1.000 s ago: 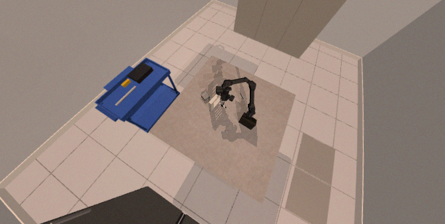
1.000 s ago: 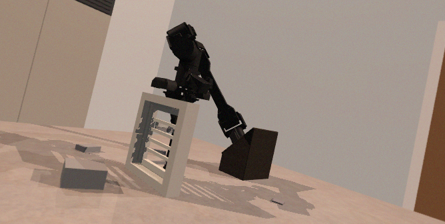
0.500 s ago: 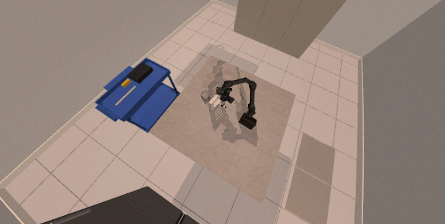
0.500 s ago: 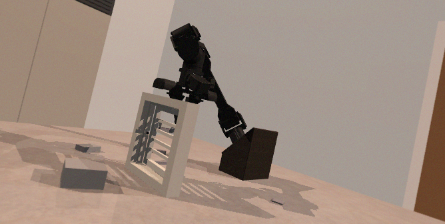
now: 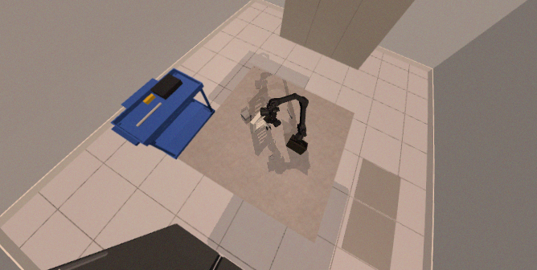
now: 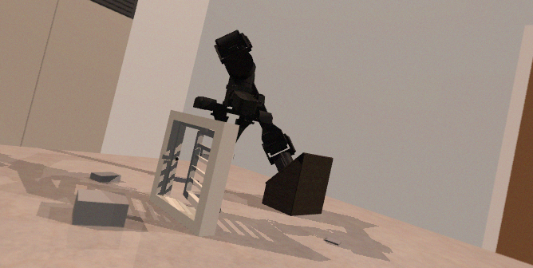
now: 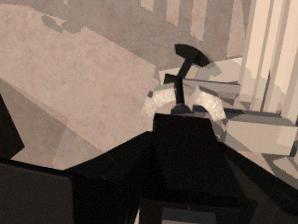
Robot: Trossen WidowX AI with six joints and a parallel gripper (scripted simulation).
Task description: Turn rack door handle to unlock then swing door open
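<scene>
The cream rack frame (image 6: pixel 226 167) stands upright on the table. Its slatted door (image 6: pixel 202 166) shows through the opening and stands partly open, away from the frame; the exact angle is hard to tell. My gripper (image 7: pixel 181 145) points down behind the frame, its pale fingertips closed around the handle (image 7: pixel 183 109). The handle is mostly hidden by the fingers. A black stem with an arc-shaped end (image 7: pixel 190 54) reaches out beyond the fingertips over a pale bar. In the exterior view the fingertips are hidden or unclear.
A grey block (image 6: pixel 100 208) and a smaller grey piece (image 6: pixel 104 176) lie on the near side of the frame. A small flat piece (image 6: pixel 332 242) lies to the right. The arm's dark base (image 6: pixel 307 185) stands behind. A blue cart (image 5: pixel 182 128) stands beyond the table.
</scene>
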